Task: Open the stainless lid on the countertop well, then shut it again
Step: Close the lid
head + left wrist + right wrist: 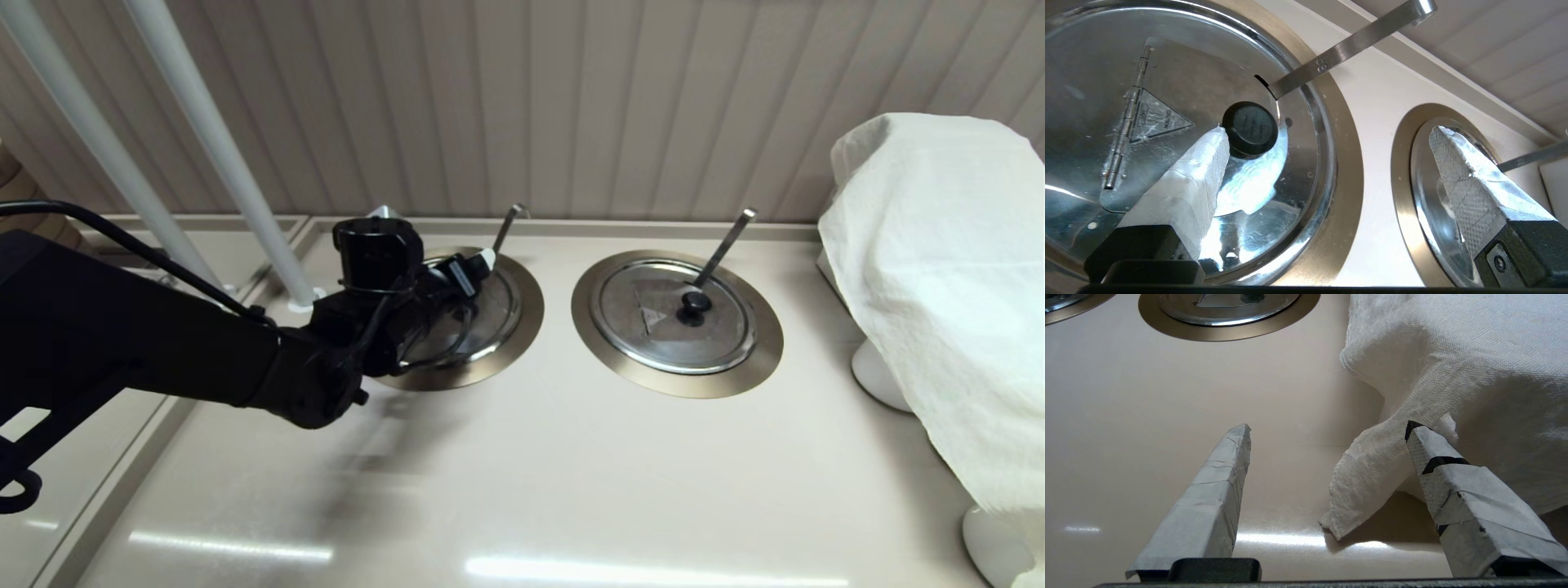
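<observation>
The stainless lid (1180,81) lies flat and closed in the left countertop well (1345,163), with its black knob (1251,128) at the centre and a triangular caution mark beside a hinge strip. The thin hook-tipped handle (1351,41) rises from the lid's edge notch. My left gripper (1329,130) hovers open just above the lid; one taped finger's tip sits right beside the knob, and the other is out toward the twin lid. In the head view the left gripper (469,273) covers most of the lid (498,314). My right gripper (1329,426) stands open, low over the counter.
The twin lid (673,314) with its flat square-tipped handle (727,245) sits closed in the right ring. A white cloth (939,286) drapes over something at the far right, close to the right gripper's finger. Two white poles (212,139) stand at the back left.
</observation>
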### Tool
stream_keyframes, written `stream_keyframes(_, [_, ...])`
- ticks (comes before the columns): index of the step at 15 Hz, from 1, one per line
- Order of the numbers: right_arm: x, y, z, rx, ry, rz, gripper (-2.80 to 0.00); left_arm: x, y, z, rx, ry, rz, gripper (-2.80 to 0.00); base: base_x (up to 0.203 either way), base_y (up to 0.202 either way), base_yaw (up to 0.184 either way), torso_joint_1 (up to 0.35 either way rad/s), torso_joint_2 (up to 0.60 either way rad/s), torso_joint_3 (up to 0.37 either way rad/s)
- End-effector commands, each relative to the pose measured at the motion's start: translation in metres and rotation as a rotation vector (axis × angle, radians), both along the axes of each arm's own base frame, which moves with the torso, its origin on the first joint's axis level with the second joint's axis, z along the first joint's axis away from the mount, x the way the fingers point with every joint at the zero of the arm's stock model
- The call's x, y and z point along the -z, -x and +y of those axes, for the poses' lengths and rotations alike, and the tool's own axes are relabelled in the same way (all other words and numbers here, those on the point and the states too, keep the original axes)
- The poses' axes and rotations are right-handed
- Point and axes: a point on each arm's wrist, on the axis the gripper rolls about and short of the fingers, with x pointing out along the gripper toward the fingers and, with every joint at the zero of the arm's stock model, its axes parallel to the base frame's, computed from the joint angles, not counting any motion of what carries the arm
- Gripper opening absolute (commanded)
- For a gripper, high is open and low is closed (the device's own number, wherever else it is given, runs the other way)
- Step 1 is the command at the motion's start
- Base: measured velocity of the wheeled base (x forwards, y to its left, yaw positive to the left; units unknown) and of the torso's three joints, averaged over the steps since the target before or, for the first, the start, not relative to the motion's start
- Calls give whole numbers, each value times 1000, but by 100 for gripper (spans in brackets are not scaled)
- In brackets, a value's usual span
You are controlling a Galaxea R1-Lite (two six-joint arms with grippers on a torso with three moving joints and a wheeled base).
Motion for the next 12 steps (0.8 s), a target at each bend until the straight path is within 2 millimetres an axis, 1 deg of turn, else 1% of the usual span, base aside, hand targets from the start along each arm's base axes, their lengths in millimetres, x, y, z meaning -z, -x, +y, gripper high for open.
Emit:
stream_keyframes(1, [0, 0, 0, -1, 1, 0, 0, 0, 3, 2, 0, -26, -5, 0, 0, 0, 0, 0, 0, 0])
stream_keyframes(4, [0, 0, 0, -1, 1, 1, 0, 3, 10, 6, -29, -133, -13, 0, 0, 0, 0, 0, 0, 0])
stream_keyframes(6, [0, 0, 0, 0, 1, 1, 0, 1, 23, 13, -24, -202, -16, 0, 0, 0, 0, 0, 0, 0])
stream_keyframes(7, [0, 0, 0, -1, 1, 1, 0, 1, 31, 18, -11, -276, -20, 0, 0, 0, 0, 0, 0, 0])
stream_keyframes(9, [0, 0, 0, 0, 1, 1, 0, 10, 47, 26, 25, -485, -22, 0, 0, 0, 0, 0, 0, 0])
stream_keyframes(10, [0, 0, 0, 0, 1, 1, 0, 14, 52, 29, 32, -545, -20, 0, 0, 0, 0, 0, 0, 0])
stream_keyframes(12, [0, 0, 0, 0, 1, 0, 0, 5, 63, 35, 23, -537, -54, 0, 0, 0, 0, 0, 0, 0])
